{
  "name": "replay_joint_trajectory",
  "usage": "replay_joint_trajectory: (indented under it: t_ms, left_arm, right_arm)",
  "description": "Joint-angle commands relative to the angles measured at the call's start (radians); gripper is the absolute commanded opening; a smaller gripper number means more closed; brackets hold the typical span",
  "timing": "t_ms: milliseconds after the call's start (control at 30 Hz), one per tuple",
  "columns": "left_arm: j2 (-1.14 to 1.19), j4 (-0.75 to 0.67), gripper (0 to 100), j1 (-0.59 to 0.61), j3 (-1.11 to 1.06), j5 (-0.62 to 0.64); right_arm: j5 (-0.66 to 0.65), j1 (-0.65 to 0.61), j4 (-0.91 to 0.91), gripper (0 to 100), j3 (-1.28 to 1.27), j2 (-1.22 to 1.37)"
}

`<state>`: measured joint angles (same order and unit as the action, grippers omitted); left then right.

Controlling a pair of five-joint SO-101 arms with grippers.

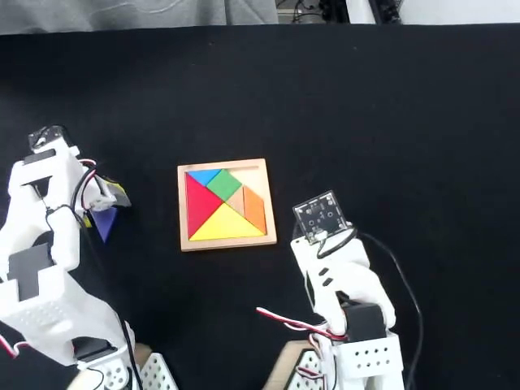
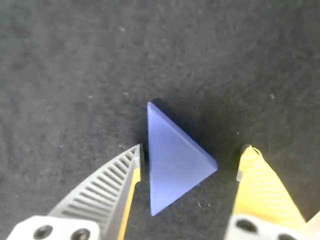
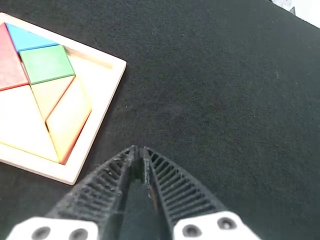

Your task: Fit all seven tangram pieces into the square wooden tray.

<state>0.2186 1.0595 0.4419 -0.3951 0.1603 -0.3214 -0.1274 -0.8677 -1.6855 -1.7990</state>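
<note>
A square wooden tray (image 1: 182,207) lies mid-table, holding red, yellow, blue, green, tan and orange pieces; a gap stays bare along its top right edge. Left of it a purple-blue triangle (image 1: 104,223) lies flat on the black cloth. My left gripper (image 2: 190,155) is open around that triangle (image 2: 172,162), one finger on each side, neither clearly touching. My right gripper (image 3: 138,152) is shut with nothing in it, close to the tray's right side (image 3: 95,135). From above the right arm (image 1: 325,219) sits just right of the tray's lower corner.
Black cloth covers the whole table. A grey curtain and dark equipment stand beyond the far edge (image 1: 244,16). Both arm bases (image 1: 357,357) sit at the near edge. Wide bare cloth lies right of and beyond the tray.
</note>
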Motion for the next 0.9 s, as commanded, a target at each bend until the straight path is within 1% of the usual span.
replay_joint_trajectory:
  t_ms: [0, 267, 400, 500, 667, 767, 867]
  left_arm:
    - [-0.009, 0.028, 30, -0.021, 0.013, -0.043]
    - [-0.008, 0.017, 30, -0.004, 0.018, -0.038]
    - [-0.006, 0.018, 23, -0.001, 0.015, -0.038]
    - [-0.005, 0.018, 20, -0.001, 0.016, -0.037]
    - [-0.008, 0.011, 20, -0.001, 0.016, 0.014]
    - [-0.009, 0.020, 20, -0.021, 0.016, 0.038]
    - [-0.034, 0.071, 20, -0.059, 0.031, 0.060]
  right_arm:
    - [-0.008, 0.011, -0.005, 1.1, -0.001, -0.068]
    - [-0.008, 0.011, -0.005, 1.1, -0.001, -0.068]
    - [-0.008, 0.011, -0.005, 1.1, -0.001, -0.068]
    - [-0.008, 0.011, -0.005, 1.1, -0.001, -0.068]
    - [-0.008, 0.011, -0.005, 1.1, -0.001, -0.068]
    - [-0.008, 0.011, -0.005, 1.1, -0.001, -0.068]
    - [-0.008, 0.014, -0.005, 1.1, -0.001, -0.068]
